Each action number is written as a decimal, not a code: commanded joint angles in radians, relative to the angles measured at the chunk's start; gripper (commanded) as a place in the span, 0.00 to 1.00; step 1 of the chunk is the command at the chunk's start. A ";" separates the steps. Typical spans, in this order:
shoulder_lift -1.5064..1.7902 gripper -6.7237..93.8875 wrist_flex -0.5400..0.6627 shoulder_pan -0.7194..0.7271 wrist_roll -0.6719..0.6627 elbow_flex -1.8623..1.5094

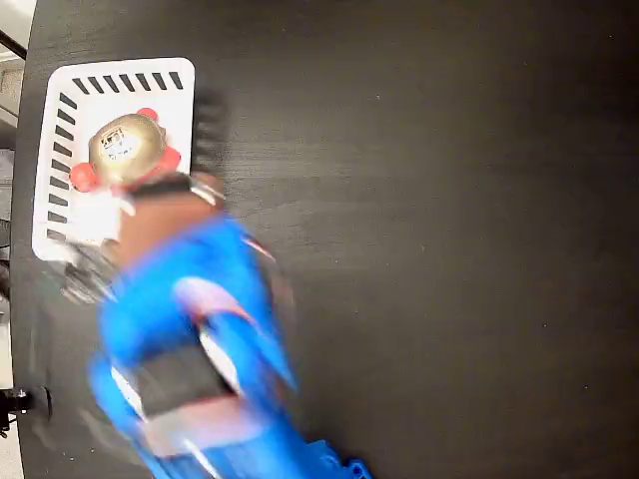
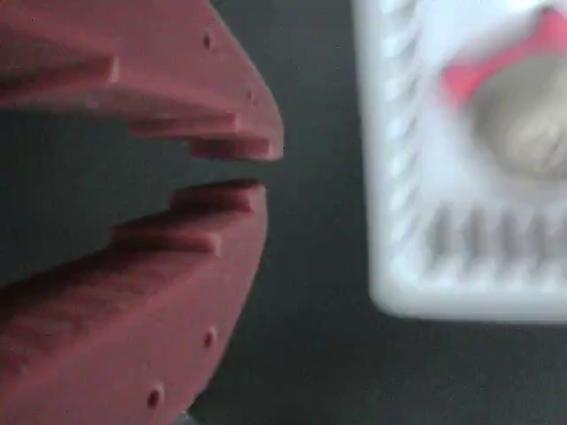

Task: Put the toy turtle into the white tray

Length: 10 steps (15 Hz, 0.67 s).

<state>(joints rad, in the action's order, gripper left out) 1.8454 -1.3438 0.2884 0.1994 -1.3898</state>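
Note:
The toy turtle [image 1: 125,148], with a gold domed shell and red legs, lies inside the white tray [image 1: 172,72] at the table's upper left in the fixed view. My gripper [image 1: 175,195] is motion-blurred just below and to the right of the turtle, at the tray's lower right corner. In the wrist view the red toothed fingers [image 2: 221,221] are almost closed, with only a thin gap and nothing between them. They are over the dark table, left of the tray wall [image 2: 390,177]. The blurred turtle [image 2: 523,115] rests in the tray at the upper right.
The blurred blue arm [image 1: 190,329] reaches up from the bottom edge and covers the lower left of the black table [image 1: 449,249]. The table's left edge runs close beside the tray.

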 commanded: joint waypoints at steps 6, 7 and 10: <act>0.923 0.06 0.373 -0.204 -0.141 -1.097; 1.023 0.06 0.364 -0.216 -0.155 -1.207; 1.183 0.06 0.311 -0.242 -0.172 -1.394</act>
<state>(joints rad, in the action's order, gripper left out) 2.9544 -1.0201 0.0430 0.0199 -2.7412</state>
